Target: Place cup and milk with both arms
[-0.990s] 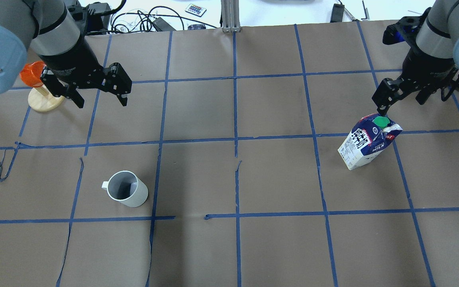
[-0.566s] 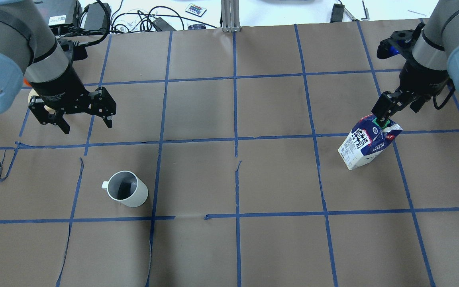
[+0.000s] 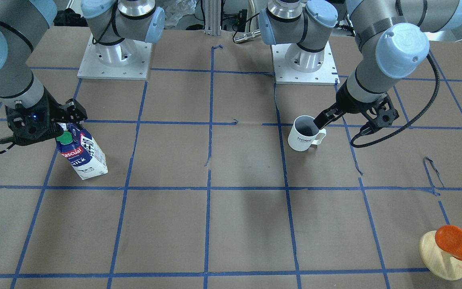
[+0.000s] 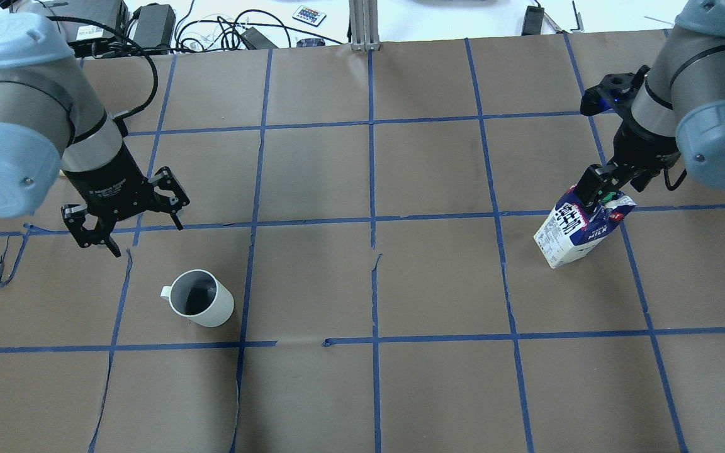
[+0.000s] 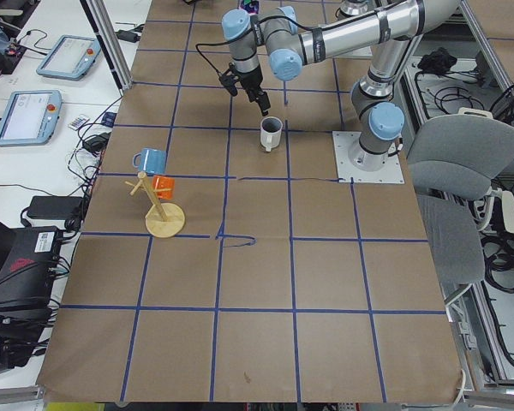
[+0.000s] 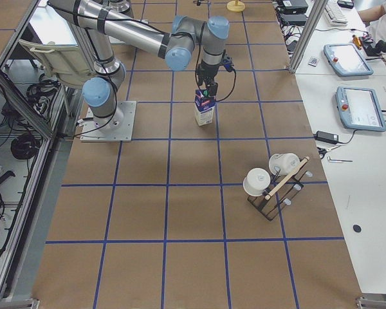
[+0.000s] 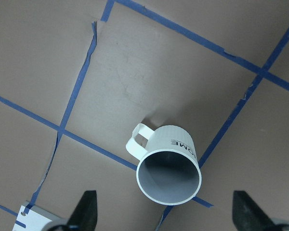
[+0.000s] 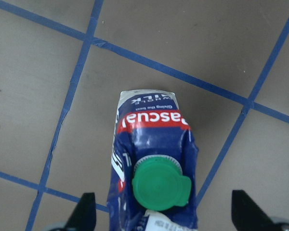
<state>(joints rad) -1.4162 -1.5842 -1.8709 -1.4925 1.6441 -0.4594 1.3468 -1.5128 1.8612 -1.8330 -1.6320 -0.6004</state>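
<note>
The white cup [image 4: 200,306] stands upright on the brown paper, handle pointing to the overhead view's left; it also shows in the front view [image 3: 306,133] and left wrist view [image 7: 168,168]. My left gripper [image 4: 146,239] is open and empty, hovering above and just behind the cup. The blue-and-white milk carton [image 4: 579,229] with green cap [image 8: 160,186] stands at the right, also in the front view [image 3: 82,152]. My right gripper [image 4: 614,189] is open, its fingers on either side of the carton's top, apart from it.
A wooden stand with an orange cup [image 3: 453,249] and a blue cup [image 5: 150,159] is on my far left. A rack with white mugs [image 6: 273,183] is on my far right. Cables [image 4: 211,28] lie beyond the table's far edge. Blue tape lines grid the paper.
My left gripper has moved from beside the orange cup's stand toward the white cup. My right gripper has come down over the milk's top. Both stay open.
</note>
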